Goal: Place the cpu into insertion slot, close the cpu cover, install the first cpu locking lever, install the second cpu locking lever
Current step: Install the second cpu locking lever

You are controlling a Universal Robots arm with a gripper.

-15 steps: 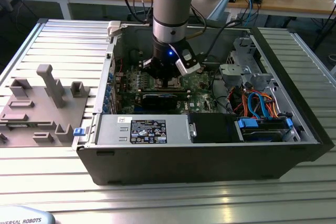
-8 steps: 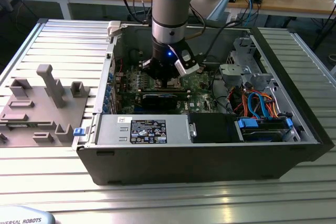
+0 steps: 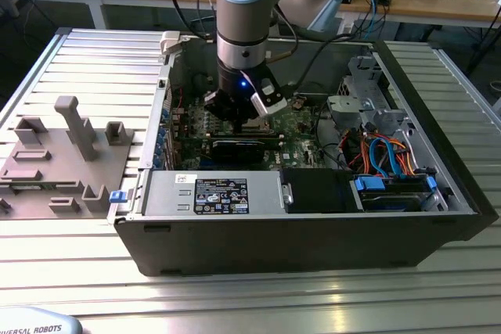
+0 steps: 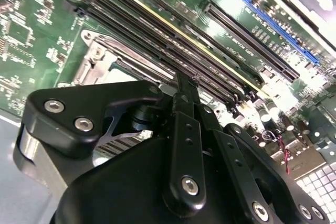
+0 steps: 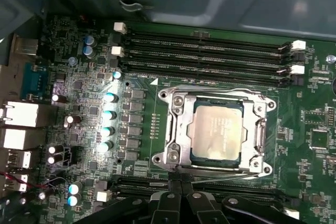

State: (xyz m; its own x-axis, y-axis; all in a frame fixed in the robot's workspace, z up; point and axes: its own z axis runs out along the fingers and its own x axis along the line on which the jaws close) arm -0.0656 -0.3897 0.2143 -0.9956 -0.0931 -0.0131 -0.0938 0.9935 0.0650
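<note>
From the exterior view I have the arm reaching down into the open computer case (image 3: 313, 224), the gripper (image 3: 244, 119) low over the green motherboard (image 3: 293, 127), near the board's middle, left of the drive cage (image 3: 360, 99).

In the second wrist view the gripper's fingers (image 4: 185, 90) look pressed together on nothing, their tip just over the edge of the insertion slot (image 4: 100, 59) beside the long black memory slots (image 4: 173, 45).

In the first wrist view the cpu (image 5: 218, 132) sits in the insertion slot (image 5: 169, 157), the cpu cover (image 5: 181, 121) lies flat around it, and the closed fingertips (image 5: 177, 184) touch a thin wire lever (image 5: 220, 169) at the socket's edge
</note>
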